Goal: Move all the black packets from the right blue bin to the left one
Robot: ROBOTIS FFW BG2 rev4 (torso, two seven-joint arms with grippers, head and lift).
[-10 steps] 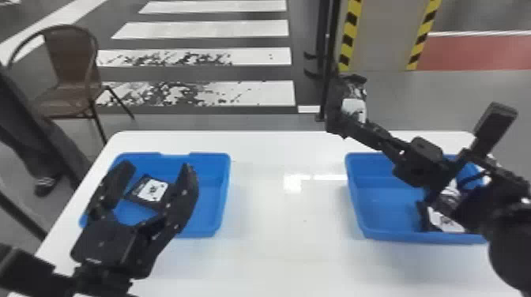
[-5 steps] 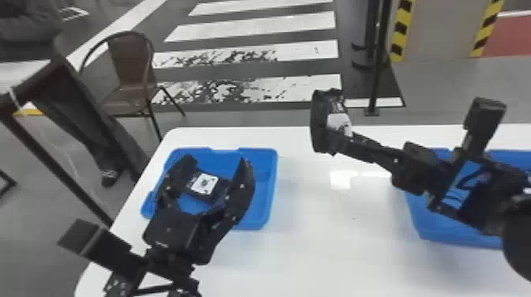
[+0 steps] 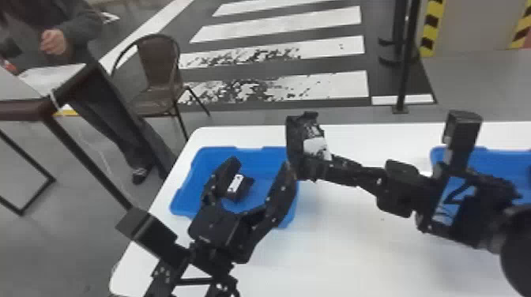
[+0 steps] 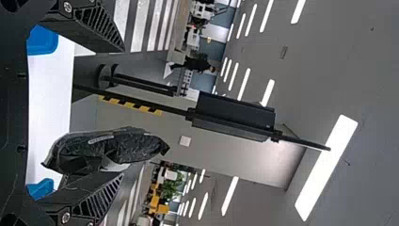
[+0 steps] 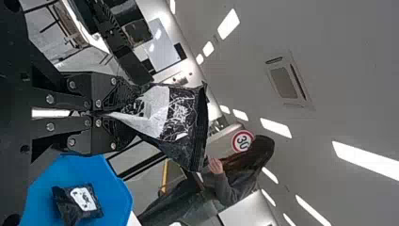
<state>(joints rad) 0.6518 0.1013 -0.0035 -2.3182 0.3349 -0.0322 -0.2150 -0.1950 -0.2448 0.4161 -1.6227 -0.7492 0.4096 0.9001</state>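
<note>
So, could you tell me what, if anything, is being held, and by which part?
The right gripper holds a shiny black packet with a white label by one end; the left gripper is empty.

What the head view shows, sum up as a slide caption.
Right gripper holds up a black packet near the left blue bin, where another packet lies.

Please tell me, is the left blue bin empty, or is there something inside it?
Not empty: a black packet with a white label lies inside the left blue bin.
</note>
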